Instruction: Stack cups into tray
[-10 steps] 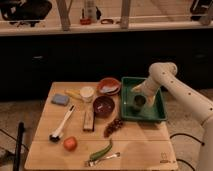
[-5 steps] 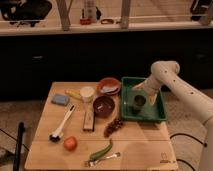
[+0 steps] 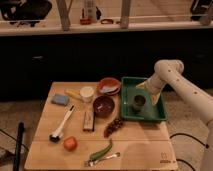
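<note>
The green tray (image 3: pixel 146 118) sits on the right part of the wooden table. The dark olive-green cup (image 3: pixel 137 103) stands upright inside it, left of the middle. The cream-white cup (image 3: pixel 87 93) stands on the table to the left, outside the tray and next to the orange bowl. My gripper (image 3: pixel 144 91) hangs from the white arm (image 3: pixel 169 71), which reaches in from the right. It is over the tray, just above and behind the green cup.
The orange bowl (image 3: pixel 109 85) and the dark red-brown bowl (image 3: pixel 103 106) sit just left of the tray. Grapes (image 3: pixel 114 127), a wooden block (image 3: pixel 88 120), a brush (image 3: pixel 62 126), a blue sponge (image 3: pixel 60 99), a red fruit (image 3: pixel 70 143) and a green pepper (image 3: pixel 101 150) lie around.
The arm has drawn slightly up and to the right. The green cup stays in the tray and nothing else has moved.
</note>
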